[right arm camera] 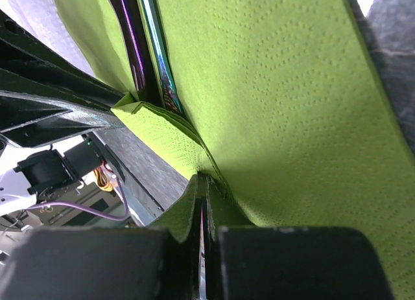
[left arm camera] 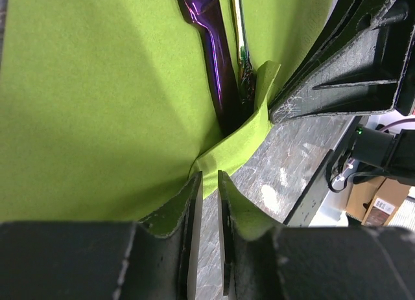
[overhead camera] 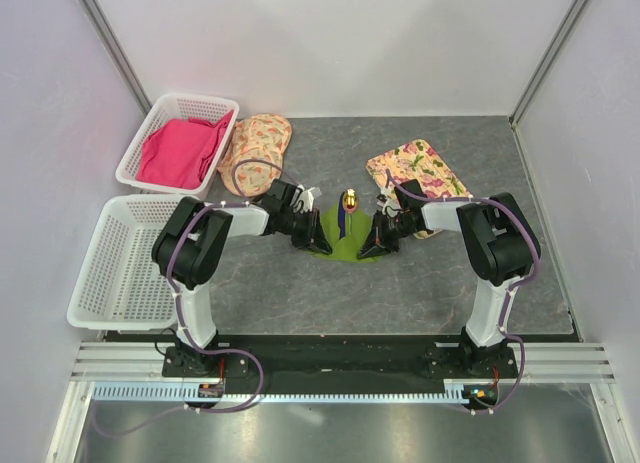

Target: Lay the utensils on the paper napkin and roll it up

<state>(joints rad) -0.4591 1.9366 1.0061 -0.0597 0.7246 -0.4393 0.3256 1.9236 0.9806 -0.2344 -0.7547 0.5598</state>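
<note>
Pinched on paper napkin (left arm camera: 97,105) near edge: right claw (right arm camera: 202,181); left claw slightly open there; utensils (left arm camera: 217,67) midway between, long axis pointing toward far edge

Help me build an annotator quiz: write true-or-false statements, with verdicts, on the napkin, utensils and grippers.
1. The utensils lie on the paper napkin. True.
2. The right gripper is open, clear of the napkin. False: it is shut on the napkin's edge.
3. The left gripper pinches the napkin. False: its fingers are slightly apart at the napkin's edge.
4. The napkin is fully rolled up. False: it lies mostly flat.
5. The pink cloth sits in a white basket. True.
</note>
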